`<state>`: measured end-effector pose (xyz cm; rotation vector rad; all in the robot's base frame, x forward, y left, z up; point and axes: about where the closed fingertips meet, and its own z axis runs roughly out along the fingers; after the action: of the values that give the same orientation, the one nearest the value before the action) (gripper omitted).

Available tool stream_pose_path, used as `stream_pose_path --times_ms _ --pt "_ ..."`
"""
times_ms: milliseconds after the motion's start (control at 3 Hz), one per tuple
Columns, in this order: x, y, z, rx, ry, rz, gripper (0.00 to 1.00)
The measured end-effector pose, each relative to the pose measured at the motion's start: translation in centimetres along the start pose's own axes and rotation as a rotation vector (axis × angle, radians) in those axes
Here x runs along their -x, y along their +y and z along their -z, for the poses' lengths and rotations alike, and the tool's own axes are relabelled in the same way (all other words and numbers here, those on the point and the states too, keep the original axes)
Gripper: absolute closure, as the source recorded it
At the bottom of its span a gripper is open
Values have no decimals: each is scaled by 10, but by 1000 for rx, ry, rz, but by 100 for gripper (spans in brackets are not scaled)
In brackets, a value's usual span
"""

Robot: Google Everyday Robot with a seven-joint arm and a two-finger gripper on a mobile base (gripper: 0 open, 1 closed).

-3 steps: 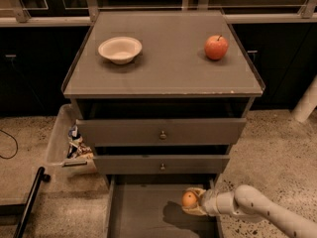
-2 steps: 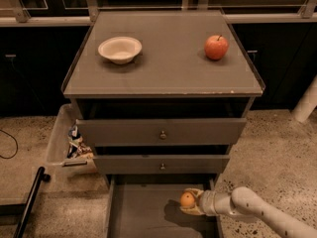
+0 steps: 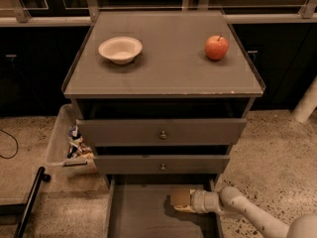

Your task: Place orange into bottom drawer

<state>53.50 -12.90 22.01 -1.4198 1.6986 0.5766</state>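
Low inside bottom drawer [image 3: 143, 217], claw [image 3: 181, 199] edged further left

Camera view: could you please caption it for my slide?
Gripper reaches into the open bottom drawer; apple and bowl sit on the cabinet top.

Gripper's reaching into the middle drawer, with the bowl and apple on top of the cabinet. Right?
Not the middle drawer. The camera view shows the gripper reaching into the open bottom drawer. The rest is right: the bowl and apple are on top of the cabinet.
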Motion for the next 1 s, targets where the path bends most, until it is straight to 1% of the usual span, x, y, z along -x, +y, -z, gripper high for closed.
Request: stream_pose_path --times_ms 333,667,1000 --pt "-10 -3 -24 6 25 68 100" --pt "-17 -2 -43 16 58 120 100" --pt "-26 4 -62 44 97 159 100"
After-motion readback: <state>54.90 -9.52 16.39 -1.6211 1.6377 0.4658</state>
